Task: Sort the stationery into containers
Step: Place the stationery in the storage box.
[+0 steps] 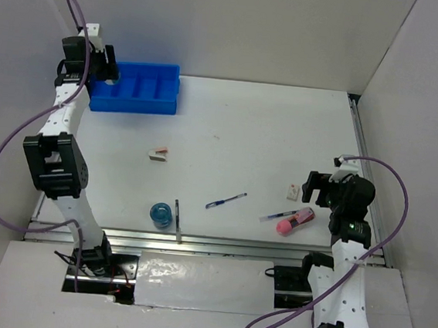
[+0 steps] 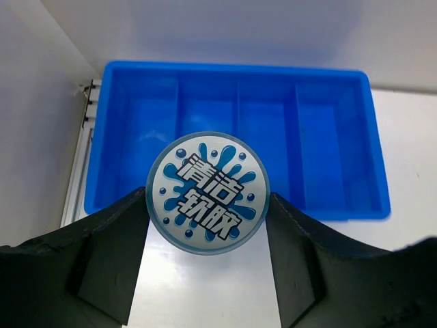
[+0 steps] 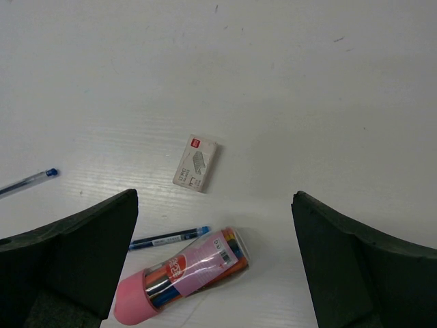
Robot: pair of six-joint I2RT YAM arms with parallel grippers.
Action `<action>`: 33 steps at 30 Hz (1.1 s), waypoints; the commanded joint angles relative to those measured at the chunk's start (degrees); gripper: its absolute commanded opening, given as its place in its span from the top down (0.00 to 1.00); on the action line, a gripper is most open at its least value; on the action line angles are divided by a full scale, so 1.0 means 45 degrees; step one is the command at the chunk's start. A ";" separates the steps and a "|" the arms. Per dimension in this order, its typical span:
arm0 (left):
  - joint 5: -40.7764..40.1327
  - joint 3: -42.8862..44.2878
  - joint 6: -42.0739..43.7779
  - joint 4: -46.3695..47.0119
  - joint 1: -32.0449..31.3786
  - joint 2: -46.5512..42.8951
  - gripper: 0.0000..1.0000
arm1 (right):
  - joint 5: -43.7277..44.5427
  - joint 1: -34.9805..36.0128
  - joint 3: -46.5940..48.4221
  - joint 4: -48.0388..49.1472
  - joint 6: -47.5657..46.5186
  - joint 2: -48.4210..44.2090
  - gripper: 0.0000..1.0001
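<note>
From above, we see the left gripper (image 1: 108, 64) reached out over the left end of the blue tray (image 1: 143, 101) at the far left of the table. The right gripper (image 1: 307, 186) hovers near the pink tube (image 1: 295, 222). A loose blue tub (image 1: 161, 214) and a blue pen (image 1: 225, 201) lie well apart from the tray.

In the left wrist view, the left gripper (image 2: 208, 205) is clamped on a round printed tub (image 2: 208, 193), held face-up above the tray's near wall (image 2: 341, 208). Its four compartments look bare. We judge this the delivery step: the next move calls for carrying the tub a little further over one compartment, then letting go.

In the right wrist view, the right gripper (image 3: 215, 205) stands wide with nothing between its fingers. The small white box (image 3: 196, 162), a dark pen (image 3: 168, 238) and the pink tube (image 3: 181, 273) lie below it, ready for picking.
</note>
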 commanded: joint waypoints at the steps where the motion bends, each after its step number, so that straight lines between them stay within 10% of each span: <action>1: 0.0186 0.1793 -0.0645 0.1143 0.0236 0.1086 1.00 | 0.0079 -0.0074 0.0101 0.0679 0.0014 0.0253 0.00; 12: 0.0090 0.5291 -0.1292 0.3076 0.0725 0.5013 1.00 | 0.0235 -0.0074 0.0491 0.0464 -0.0103 0.1132 0.01; 33: -0.1181 0.6211 -0.0745 0.4815 0.0979 0.7202 1.00 | 0.0255 -0.0113 0.0843 0.0269 -0.0396 0.2265 0.02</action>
